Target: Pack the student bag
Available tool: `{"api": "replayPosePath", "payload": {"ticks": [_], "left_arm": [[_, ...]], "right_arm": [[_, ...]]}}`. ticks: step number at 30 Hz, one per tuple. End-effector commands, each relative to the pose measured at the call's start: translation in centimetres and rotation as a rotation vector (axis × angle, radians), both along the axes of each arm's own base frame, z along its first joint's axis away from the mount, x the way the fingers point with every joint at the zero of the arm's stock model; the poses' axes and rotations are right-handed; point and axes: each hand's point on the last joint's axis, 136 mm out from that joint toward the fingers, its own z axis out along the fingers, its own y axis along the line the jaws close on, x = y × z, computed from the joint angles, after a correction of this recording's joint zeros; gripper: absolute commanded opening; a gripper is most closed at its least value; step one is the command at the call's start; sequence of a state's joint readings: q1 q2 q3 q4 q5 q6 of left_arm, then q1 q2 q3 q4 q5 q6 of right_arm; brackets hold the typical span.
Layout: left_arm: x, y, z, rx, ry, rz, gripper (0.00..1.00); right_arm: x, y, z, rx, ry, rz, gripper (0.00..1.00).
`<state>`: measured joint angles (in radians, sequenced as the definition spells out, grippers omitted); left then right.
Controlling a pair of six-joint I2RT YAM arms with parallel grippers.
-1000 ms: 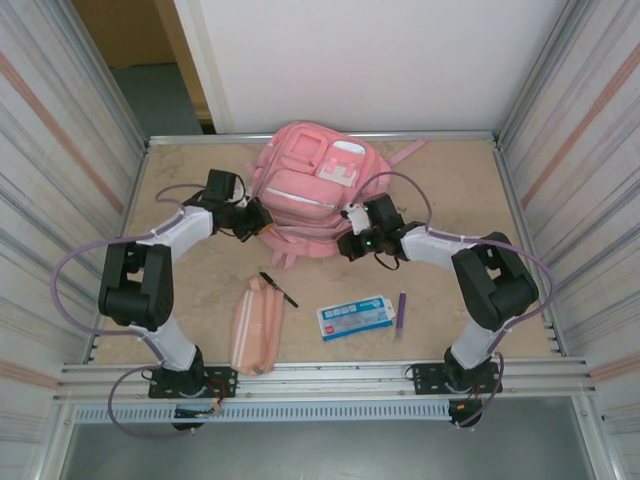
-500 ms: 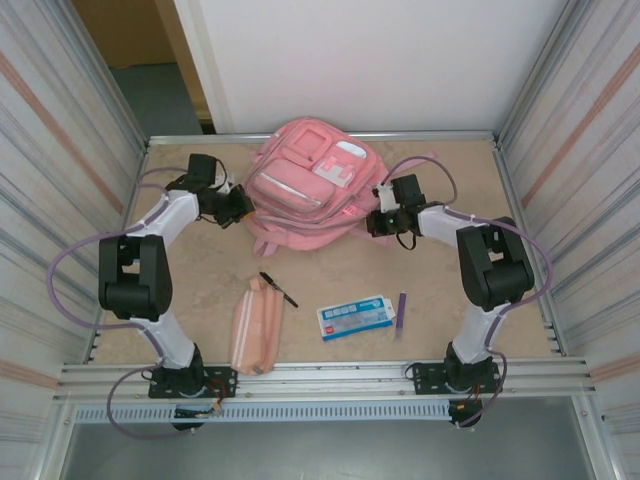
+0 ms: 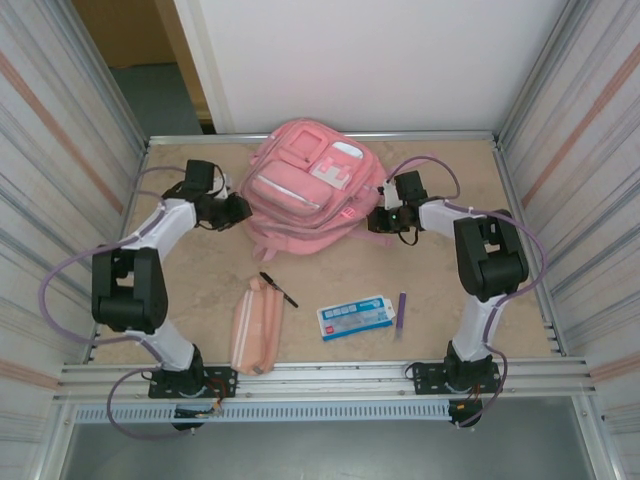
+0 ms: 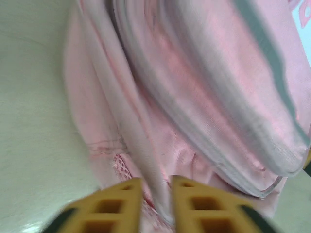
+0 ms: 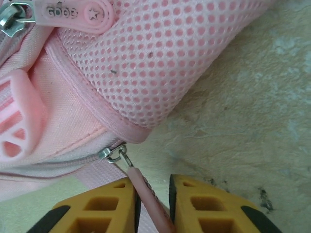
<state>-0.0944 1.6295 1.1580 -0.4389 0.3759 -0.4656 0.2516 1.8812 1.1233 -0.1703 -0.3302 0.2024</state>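
Fabric of the student bag (image 3: 300, 190) fills the narrow gap of my left pincer (image 4: 156, 187); clamped or not, I cannot tell. My right pincer (image 5: 151, 182) stands slightly parted around its zip pull (image 5: 137, 178), bag just ahead.

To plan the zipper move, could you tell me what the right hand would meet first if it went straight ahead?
The pink zip pull lies between its fingers; beyond that, the right hand would probably meet the mesh pocket of the student bag.
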Motion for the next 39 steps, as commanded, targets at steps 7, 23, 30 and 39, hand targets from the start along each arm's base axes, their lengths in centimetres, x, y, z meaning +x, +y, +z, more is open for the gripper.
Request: {"api": "replayPosePath", "payload": {"ticks": [7,23,30,39], "left_arm": [[-2.1,1.6,7.2,0.08,-0.193,0.078,0.47],[1.6,-3.7,1.1,0.102,0.029,0.075,0.54],[5.1,-6.4,0.1,-0.013,-0.012,-0.022,0.54],[7.3,-6.3,-1.0,-0.092,0.005,-0.001,0.35]], "right_arm": [[-4.4,-3.7,7.7,-0.236,-0.181,-0.05,0.36],[-10.9,-8.0,20.6,-0.217,-0.514,-0.205,0.99],[-11.7,-8.0,19.7,-0.103,-0.401,-0.261,0.99],[-11.7,-5.7,16.0,0.028,-0.144,-0.17,0.98]]}}
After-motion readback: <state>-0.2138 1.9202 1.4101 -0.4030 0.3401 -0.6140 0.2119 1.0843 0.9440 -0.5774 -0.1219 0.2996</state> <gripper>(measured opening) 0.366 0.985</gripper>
